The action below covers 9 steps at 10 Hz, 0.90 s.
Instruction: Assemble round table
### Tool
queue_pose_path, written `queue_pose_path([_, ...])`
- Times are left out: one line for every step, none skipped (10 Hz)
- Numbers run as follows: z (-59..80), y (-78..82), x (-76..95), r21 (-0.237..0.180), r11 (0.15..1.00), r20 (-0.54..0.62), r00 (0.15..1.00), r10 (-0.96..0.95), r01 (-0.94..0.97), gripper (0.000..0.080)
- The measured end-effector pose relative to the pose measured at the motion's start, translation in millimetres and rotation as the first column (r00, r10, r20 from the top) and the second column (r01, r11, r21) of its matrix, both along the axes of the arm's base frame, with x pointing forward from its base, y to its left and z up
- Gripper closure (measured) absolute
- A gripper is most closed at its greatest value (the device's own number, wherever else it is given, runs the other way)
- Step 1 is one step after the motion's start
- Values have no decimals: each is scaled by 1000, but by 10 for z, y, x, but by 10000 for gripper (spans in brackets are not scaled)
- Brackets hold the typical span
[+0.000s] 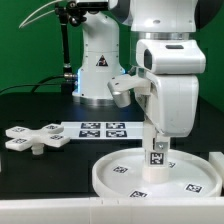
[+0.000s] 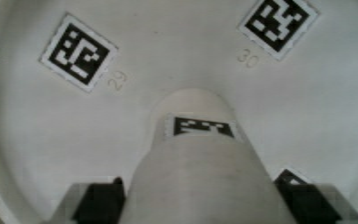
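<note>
The large rimmed round disc [image 1: 150, 172] lies on the black table at the front of the exterior view. The short cylinder leg [image 1: 157, 155] stands upright at its middle, with a small tag on its side. My gripper [image 1: 157, 137] comes down from above and is shut on the leg's upper part. In the wrist view the leg [image 2: 197, 150] runs down to the disc's face [image 2: 176, 55], with my black fingertips [image 2: 101, 200] on both sides of it. The cross-shaped four-arm piece [image 1: 36, 138] lies flat to the exterior view's left.
The marker board [image 1: 96, 129] lies behind the disc, by the cross-shaped piece. The arm's white base [image 1: 97, 70] stands at the back. A white block [image 1: 216, 165] sits at the exterior view's right edge.
</note>
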State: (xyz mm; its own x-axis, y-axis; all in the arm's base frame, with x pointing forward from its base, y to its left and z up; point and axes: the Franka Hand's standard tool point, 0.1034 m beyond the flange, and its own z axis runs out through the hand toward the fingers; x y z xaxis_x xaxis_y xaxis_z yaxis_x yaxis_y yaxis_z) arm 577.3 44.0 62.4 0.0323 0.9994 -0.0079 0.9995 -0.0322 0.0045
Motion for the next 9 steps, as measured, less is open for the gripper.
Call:
queue_pose_path([1, -20, -2, 10, 994, -5, 994, -109, 109, 390])
queue_pose_path([3, -48, -1, 10, 989, -9, 989, -144, 144, 390])
queue_pose_path([1, -47, -4, 9, 973, -9, 973, -231, 231, 390])
queue_pose_path([0, -47, -5, 8, 955, -10, 955, -296, 296, 390])
queue_pose_path([-1, -45, -5, 8, 937, -10, 937, -349, 349, 390])
queue_pose_path([-1, -45, -5, 8, 913, -10, 913, -408, 408, 390])
queue_pose_path([-2, -45, -6, 7, 893, -10, 893, -450, 450, 390])
queue_pose_path([-1, -44, -25, 1, 818, -27, 818, -575, 575, 390])
queue_pose_path([4, -42, -38, -8, 745, -42, 744, -667, 668, 390])
